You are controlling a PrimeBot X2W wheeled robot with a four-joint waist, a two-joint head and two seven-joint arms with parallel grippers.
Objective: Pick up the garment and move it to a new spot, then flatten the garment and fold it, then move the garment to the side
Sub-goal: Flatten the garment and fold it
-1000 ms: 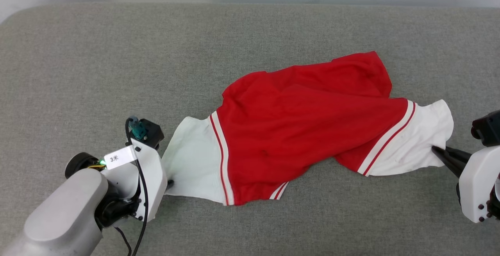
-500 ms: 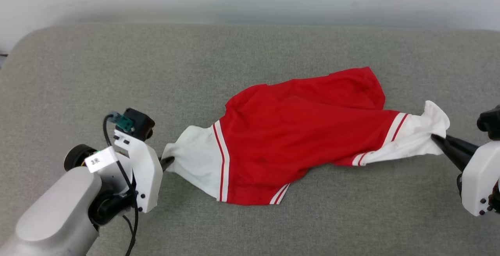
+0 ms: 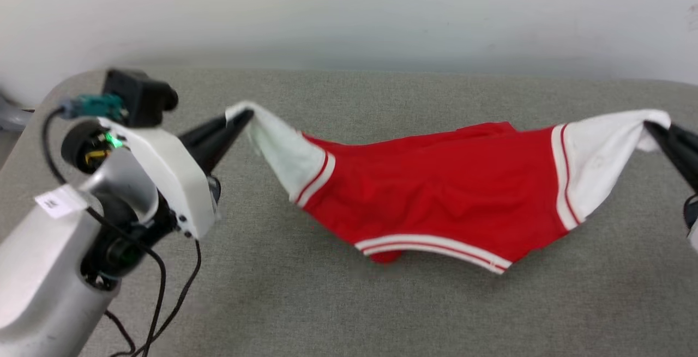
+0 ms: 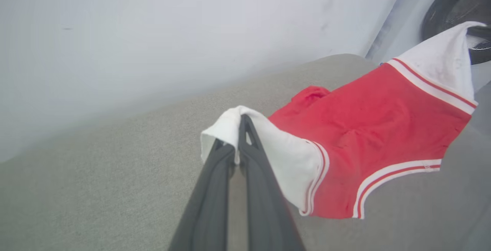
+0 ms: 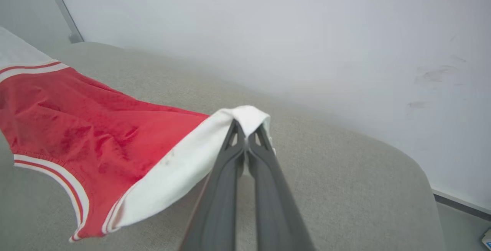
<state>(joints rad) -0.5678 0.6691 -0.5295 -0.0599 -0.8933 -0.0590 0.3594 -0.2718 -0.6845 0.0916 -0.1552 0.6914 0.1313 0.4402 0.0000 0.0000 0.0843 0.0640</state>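
Now left claw (image 3: 244,115) and right claw (image 3: 650,127) pinch the garment (image 3: 436,193) by sleeves.

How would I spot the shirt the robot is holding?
Look at the wide grey padded surface in front of the white wall. Over it the garment hangs stretched between the left gripper and right gripper, each pinching a white sleeve. It's the only bright red thing, trimmed with red-and-white stripes.
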